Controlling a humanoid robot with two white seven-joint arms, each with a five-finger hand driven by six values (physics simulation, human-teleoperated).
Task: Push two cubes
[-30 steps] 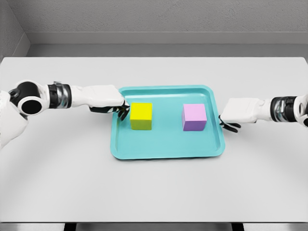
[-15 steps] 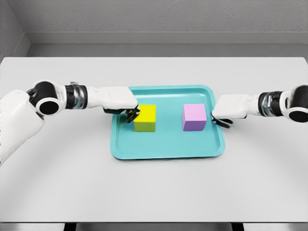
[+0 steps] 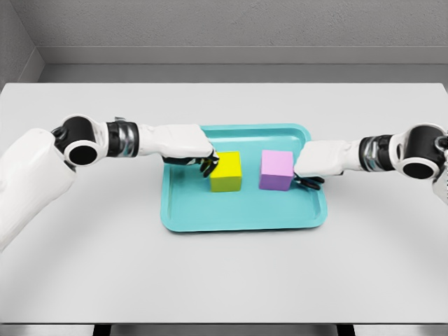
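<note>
Setting: simulated test bench, not a lived-in room. Evidence: plain white table (image 3: 224, 273) with flat, uniform rendering; bare grey wall (image 3: 231, 24) directly behind the table; grey floor strip between table and wall.

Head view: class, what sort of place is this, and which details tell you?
Probably a simulated test bench: a plain white table, bare grey walls, and a teal tray holding two plain cubes.

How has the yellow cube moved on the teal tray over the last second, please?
Yes. The yellow cube has slid rightward along the teal plastic tray, from near its left rim towards the middle, closer to the pink cube.
</note>
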